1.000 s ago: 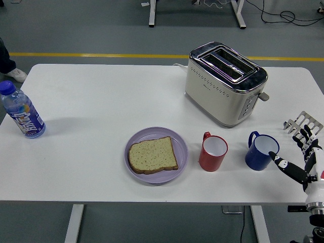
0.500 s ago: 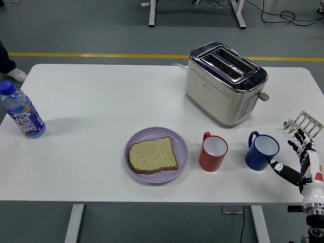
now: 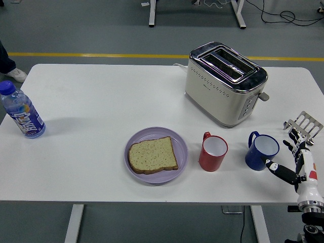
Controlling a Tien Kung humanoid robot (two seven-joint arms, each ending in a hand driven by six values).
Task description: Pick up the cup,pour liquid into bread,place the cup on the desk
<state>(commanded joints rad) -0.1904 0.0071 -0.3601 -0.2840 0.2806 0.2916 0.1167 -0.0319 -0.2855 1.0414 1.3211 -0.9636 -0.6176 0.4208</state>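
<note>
Right hand [image 3: 297, 161], fingers spread and holding nothing, stood at the frame's lower right with its thumb tip just beside the blue cup [image 3: 261, 151], which sat upright to its left, handle facing up-left.

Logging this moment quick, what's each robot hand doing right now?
Left robot hand: not in view.
Right robot hand: open, fingers spread, holding nothing, beside the blue cup.

white table [image 3: 101, 101] | bottle [image 3: 23, 112] | toaster [image 3: 225, 83] | purple plate [image 3: 179, 147] | red cup [image 3: 213, 152] | blue cup [image 3: 260, 151] | metal rack [image 3: 304, 121]
</note>
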